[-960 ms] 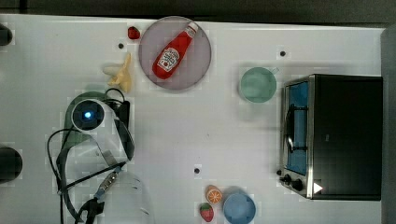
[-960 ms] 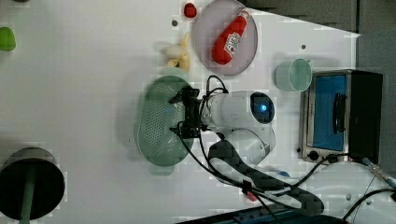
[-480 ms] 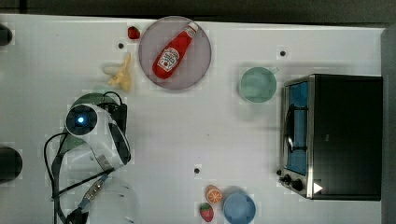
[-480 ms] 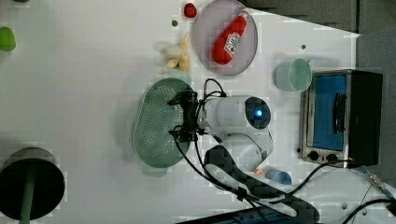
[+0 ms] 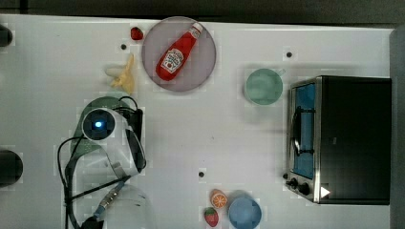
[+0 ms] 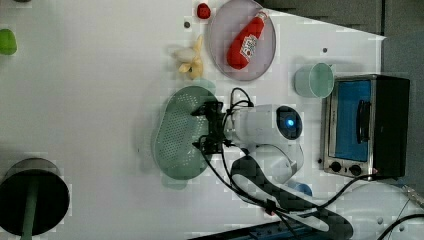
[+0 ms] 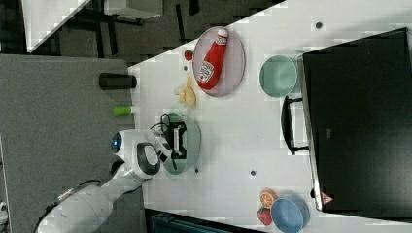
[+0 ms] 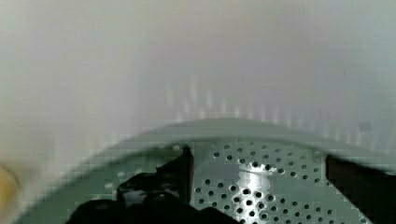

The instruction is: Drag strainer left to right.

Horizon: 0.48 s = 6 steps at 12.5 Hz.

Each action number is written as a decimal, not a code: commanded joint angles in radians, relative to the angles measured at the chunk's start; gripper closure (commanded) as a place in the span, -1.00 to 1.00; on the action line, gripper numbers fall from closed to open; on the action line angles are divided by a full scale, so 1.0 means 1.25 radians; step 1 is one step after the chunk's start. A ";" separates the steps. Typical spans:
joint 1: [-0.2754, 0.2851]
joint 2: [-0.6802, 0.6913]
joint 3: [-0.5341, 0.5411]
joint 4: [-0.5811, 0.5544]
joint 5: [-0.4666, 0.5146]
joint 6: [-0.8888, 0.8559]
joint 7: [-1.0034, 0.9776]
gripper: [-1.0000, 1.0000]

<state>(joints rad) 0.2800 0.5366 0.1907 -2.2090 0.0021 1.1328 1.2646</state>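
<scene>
Gripper [image 6: 207,127] spread wide over the strainer [image 6: 177,132]: light, stiff, slick plastic, likely to skate on the table [image 6: 90,100]; best hooked at the rim wall.

Items counted on the white table [image 5: 229,138]: one strainer [image 6: 176,135], one cup [image 5: 263,87], one blue bowl [image 5: 244,213], one plate [image 5: 200,67], one ketchup bottle [image 5: 177,52], one toaster oven [image 5: 344,138].
</scene>
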 commanded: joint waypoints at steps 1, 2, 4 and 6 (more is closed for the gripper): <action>-0.071 -0.056 -0.024 -0.052 -0.011 -0.008 -0.100 -1.00; -0.085 -0.062 -0.029 -0.061 -0.011 -0.009 -0.118 -1.00; -0.110 -0.077 -0.041 -0.074 -0.011 -0.007 -0.163 -1.00; -0.132 -0.090 -0.054 -0.087 -0.011 -0.007 -0.220 -1.00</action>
<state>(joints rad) 0.1313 0.4329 0.1342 -2.3145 -0.0116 1.1211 1.0986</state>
